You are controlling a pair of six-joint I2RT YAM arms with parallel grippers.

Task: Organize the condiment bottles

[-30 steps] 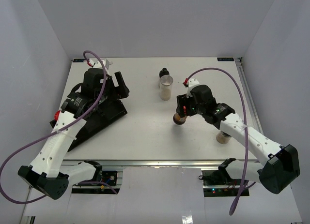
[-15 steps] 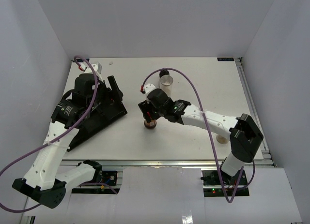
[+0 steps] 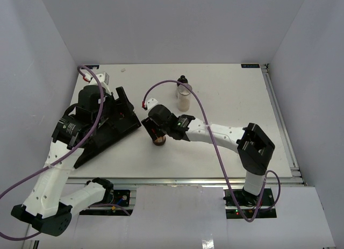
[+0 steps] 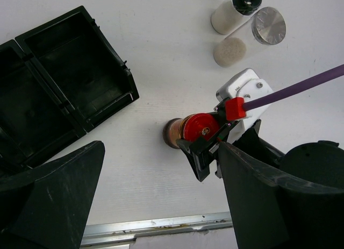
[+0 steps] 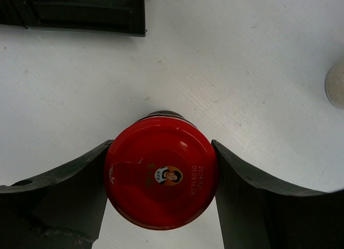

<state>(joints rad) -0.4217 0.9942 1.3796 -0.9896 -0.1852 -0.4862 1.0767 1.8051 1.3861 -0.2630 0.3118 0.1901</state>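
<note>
- The right tool (image 3: pixel 157 132) grips the red-capped jar (image 5: pixel 161 171) across its cap, upright over the worktop (image 3: pixel 226 152) and near the black tray (image 4: pixel 64 77).
- The left tool (image 4: pixel 161 206) hangs wide open and empty.
- The jar looks rigid, light and smooth-sided, so the cap is probably the surest place to hold it.

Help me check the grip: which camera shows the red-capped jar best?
The right wrist view: the red-capped jar shows large in the lower middle of the frame, its cap clamped in the right gripper. The left wrist view shows it smaller, cap and brown body visible, partly hidden by that gripper. The top view shows only its brown lower part beneath that gripper.
</note>
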